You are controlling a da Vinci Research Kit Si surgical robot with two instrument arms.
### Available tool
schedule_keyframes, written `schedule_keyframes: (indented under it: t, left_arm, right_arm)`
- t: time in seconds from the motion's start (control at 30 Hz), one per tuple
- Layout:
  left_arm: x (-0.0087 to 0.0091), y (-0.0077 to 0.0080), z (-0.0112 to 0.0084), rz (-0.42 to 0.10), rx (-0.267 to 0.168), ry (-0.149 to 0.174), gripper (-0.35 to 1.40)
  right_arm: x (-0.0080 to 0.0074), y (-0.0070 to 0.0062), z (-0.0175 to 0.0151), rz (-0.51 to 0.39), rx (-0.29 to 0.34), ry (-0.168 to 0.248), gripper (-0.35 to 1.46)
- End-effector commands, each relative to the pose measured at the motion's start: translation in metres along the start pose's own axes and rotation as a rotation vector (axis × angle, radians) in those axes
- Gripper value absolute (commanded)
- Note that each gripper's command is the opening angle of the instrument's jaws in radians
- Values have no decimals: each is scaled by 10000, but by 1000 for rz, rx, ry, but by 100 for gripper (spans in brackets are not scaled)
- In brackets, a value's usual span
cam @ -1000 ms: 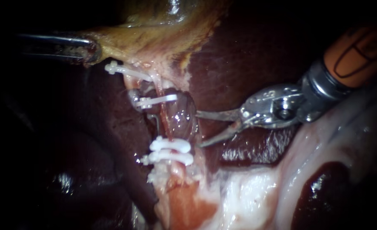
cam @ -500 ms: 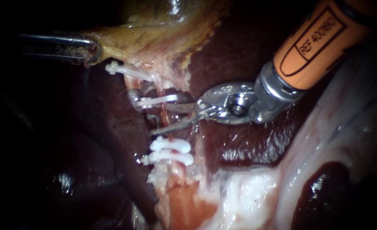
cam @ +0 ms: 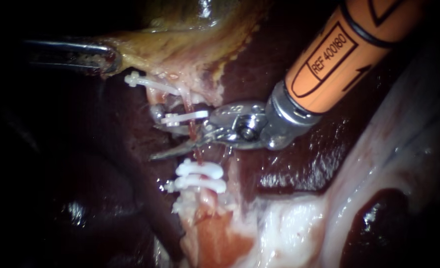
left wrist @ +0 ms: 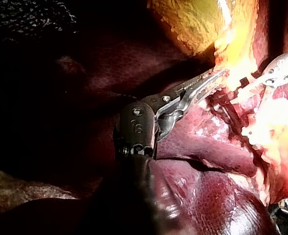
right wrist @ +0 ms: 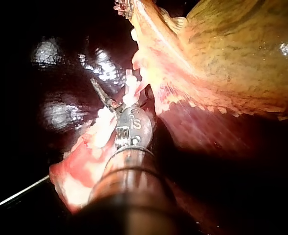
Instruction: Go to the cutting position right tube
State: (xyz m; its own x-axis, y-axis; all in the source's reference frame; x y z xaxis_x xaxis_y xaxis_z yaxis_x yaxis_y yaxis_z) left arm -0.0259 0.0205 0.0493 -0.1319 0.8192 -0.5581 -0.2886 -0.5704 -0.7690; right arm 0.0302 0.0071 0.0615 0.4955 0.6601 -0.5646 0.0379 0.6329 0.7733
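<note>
Now, centre frame, the orange-shafted right instrument (cam: 166, 143) has its blades gaping around the thin reddish tube (cam: 195, 144) between white plastic clips (cam: 200, 168), while the left instrument (cam: 106, 58) clamps the yellow gallbladder (cam: 180, 47) upper left; any drift could nick a clip.

The right instrument (cam: 161, 142) is slanting in from the upper right, its claw standing apart on either side of a tube (cam: 198, 155), with one clip (cam: 183, 118) sitting just above and two clips (cam: 200, 169) just below. At the upper left, the left instrument (cam: 103, 58) is lying with its claw closed on the gallbladder (cam: 180, 44) edge. The liver (cam: 289, 168) is lying behind the right instrument.
</note>
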Motion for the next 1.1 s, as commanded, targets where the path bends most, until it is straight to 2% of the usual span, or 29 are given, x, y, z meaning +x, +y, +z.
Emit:
schedule_keyframes:
  t: [0.03,0.2,0.43,0.63,1.1]
  left_arm:
    - [0,0,0,0,0,0,-35]
    - [0,0,0,0,0,0,-35]
    - [0,0,0,0,1,0,-35]
    - [0,0,0,0,1,0,-35]
    - [0,0,0,0,1,0,-35]
  right_arm:
    - [0,-1,0,6,1,2,143]
    - [1,-10,0,5,43,-1,143]
    - [8,-35,6,-1,120,21,143]
    - [17,-48,6,-2,153,46,143]
    - [18,-48,5,-1,158,46,143]
